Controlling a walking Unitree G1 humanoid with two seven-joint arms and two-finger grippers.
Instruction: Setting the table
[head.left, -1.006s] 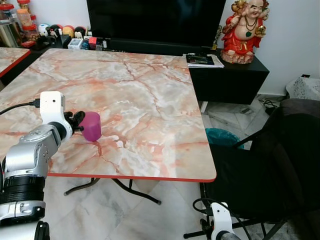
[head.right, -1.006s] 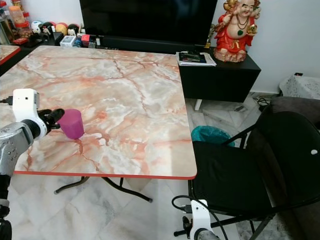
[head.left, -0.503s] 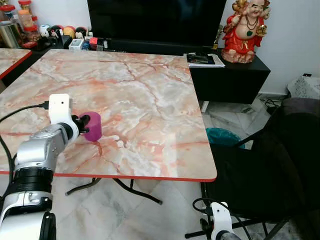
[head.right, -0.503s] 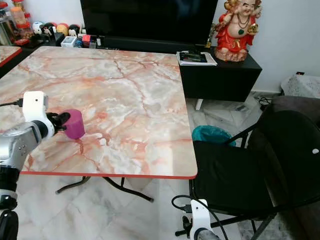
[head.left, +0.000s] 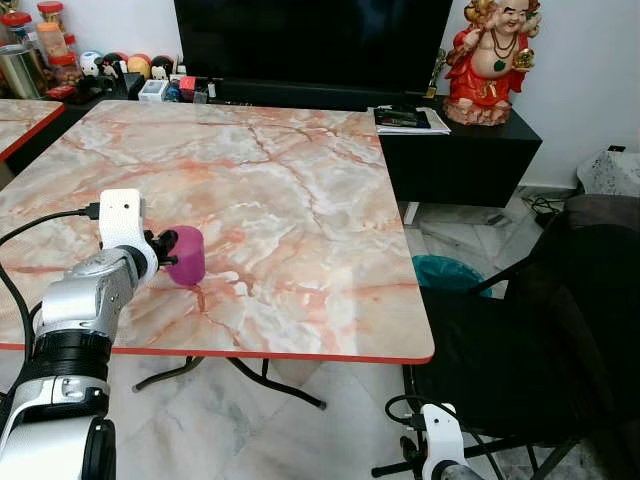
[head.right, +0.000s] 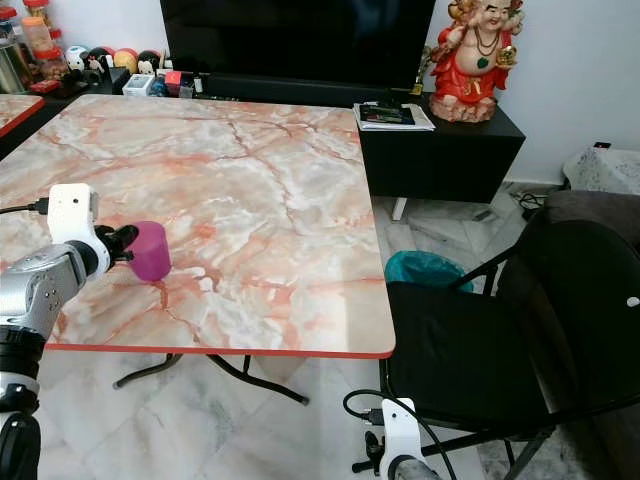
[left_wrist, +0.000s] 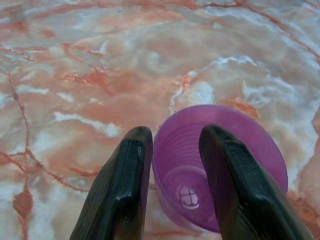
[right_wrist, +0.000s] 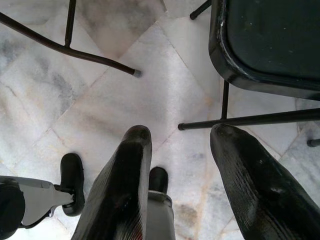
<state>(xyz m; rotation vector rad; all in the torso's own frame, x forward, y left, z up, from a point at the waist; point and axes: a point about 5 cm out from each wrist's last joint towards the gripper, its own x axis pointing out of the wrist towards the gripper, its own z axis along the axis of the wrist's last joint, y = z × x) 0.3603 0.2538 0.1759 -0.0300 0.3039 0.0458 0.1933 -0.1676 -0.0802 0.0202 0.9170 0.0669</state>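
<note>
A purple cup (head.left: 186, 255) stands upright on the table (head.left: 300, 200), near the front edge and toward the left side. The left gripper (left_wrist: 172, 165) is open at the cup's rim, with one finger (left_wrist: 227, 185) inside the cup and the other outside. The right gripper (right_wrist: 182, 170) hangs low over the floor (right_wrist: 100, 100) by a black chair (head.right: 480, 350), its fingers spread apart with nothing between them.

You have a square marble-patterned table (head.left: 300, 200) in front of you — pink and cream veins, a thin red edge, black metal legs on a pale marble floor (head.left: 230, 420). One thing stands directly on it: a purple cup (head.left: 186, 255), upright, open end up, near your left front edge and well apart from the far side. A second table (head.left: 20, 112) of the same pattern sits off to your left.
</note>
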